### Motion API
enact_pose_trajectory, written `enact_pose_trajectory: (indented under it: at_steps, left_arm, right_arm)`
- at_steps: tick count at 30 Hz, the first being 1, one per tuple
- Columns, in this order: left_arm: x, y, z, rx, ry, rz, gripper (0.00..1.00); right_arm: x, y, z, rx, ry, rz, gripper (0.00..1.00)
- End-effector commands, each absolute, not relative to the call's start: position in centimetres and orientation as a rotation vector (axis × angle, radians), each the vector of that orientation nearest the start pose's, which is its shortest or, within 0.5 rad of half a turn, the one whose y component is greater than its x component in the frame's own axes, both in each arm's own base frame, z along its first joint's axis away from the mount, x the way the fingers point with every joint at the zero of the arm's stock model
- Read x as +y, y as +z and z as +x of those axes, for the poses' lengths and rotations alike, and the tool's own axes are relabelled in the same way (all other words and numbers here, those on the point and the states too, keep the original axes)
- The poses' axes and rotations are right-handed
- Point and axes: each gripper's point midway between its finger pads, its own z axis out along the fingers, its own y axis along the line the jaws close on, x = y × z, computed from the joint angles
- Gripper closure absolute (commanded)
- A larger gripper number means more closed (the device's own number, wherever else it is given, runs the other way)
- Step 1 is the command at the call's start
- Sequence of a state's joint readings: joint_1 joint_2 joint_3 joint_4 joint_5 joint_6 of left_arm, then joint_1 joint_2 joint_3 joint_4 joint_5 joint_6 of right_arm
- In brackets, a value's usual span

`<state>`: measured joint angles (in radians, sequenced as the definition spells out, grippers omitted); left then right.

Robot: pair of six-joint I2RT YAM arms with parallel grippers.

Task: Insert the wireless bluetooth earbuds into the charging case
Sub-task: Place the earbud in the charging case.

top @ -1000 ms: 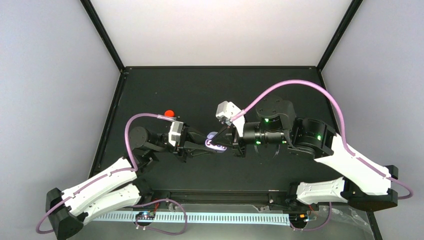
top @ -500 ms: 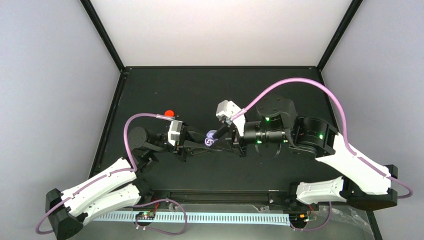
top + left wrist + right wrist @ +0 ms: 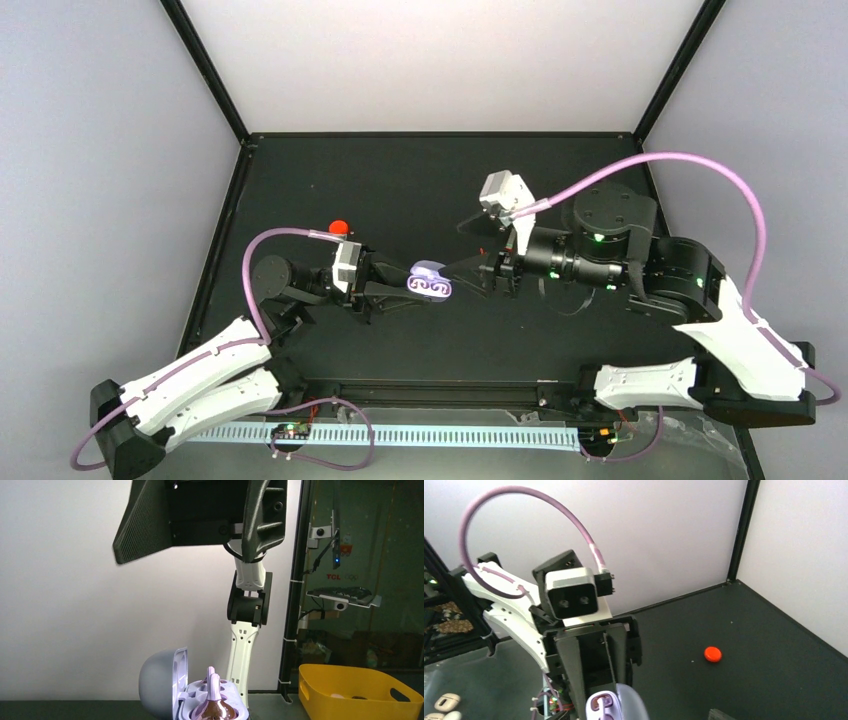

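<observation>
The lilac charging case (image 3: 430, 283) is held above the table, lid swung open, with my left gripper (image 3: 403, 288) shut on it. Two purple earbuds (image 3: 431, 288) sit in its wells; in the left wrist view their stems (image 3: 215, 680) stand up beside the raised lid (image 3: 161, 682). My right gripper (image 3: 468, 248) hangs open just right of the case, apart from it, holding nothing. Its fingers (image 3: 146, 526) fill the top of the left wrist view. In the right wrist view the case (image 3: 616, 706) shows at the bottom edge, below the left arm's fingers (image 3: 574, 670).
A small red-orange round thing (image 3: 338, 226) lies on the black table behind the left arm, also seen in the right wrist view (image 3: 712, 654). A yellow bin (image 3: 350, 692) stands beyond the table's edge. Black frame posts mark the back corners.
My right gripper has opened and drawn back to the right, away from the case. The case stays in the left gripper, with its earbuds now uncovered from above.
</observation>
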<state>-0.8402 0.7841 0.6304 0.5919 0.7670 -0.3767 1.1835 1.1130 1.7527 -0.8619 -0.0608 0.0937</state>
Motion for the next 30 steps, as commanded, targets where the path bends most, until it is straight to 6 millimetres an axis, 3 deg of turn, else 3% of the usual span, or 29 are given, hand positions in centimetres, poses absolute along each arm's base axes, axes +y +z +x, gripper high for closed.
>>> enact_pose_trajectory:
  at_steps: [1, 3, 6, 30]
  left_arm:
    - [-27.2, 41.6, 8.1, 0.932, -1.449, 1.011, 0.98]
    - [-27.2, 41.6, 8.1, 0.932, -1.45, 1.011, 0.98]
    - [-27.2, 41.6, 8.1, 0.932, -1.453, 1.013, 0.99]
    - [-27.0, 42.2, 7.9, 0.911, -1.45, 1.012, 0.98]
  right_arm:
    - [29.8, 46.9, 12.1, 1.675, 0.885, -0.997, 0.25]
    - [30.2, 46.7, 12.1, 1.679, 0.892, -1.001, 0.17]
    - [30.5, 46.3, 12.4, 1.696, 0.881, -0.999, 0.14]
    - [31.3, 43.4, 13.2, 1.773, 0.818, -1.027, 0.13]
